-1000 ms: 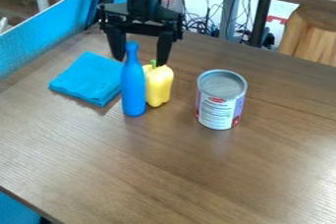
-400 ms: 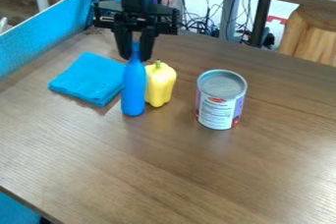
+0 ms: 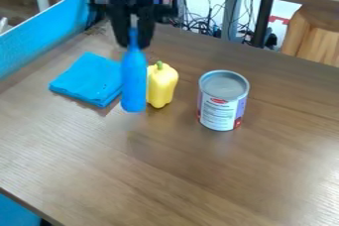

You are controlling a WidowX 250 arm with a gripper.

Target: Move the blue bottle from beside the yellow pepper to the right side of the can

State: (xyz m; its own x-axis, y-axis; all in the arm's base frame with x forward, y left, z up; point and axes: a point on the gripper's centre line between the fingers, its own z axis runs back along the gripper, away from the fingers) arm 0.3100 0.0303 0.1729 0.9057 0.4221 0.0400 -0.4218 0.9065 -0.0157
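At the upper left of the table, my gripper (image 3: pixel 134 44) is shut on the neck of a blue bottle (image 3: pixel 134 82), which hangs upright from it. The bottle's base looks slightly above the wood. Just right of the bottle stands a yellow bell pepper (image 3: pixel 161 85) with a green stem. A folded blue cloth (image 3: pixel 88 79) lies to the bottle's left. Farther right, a metal can (image 3: pixel 223 100) with a white and red label stands upright.
The brown table (image 3: pixel 198 180) has a blue panel (image 3: pixel 46 34) along its left edge. Behind the table are cables, a dark post and a wooden stool (image 3: pixel 312 36).
My gripper's fingers have closed from wide apart onto the bottle's neck. Gripper and bottle have risen a little. The pepper shifted slightly to the right; cloth and can stayed put.
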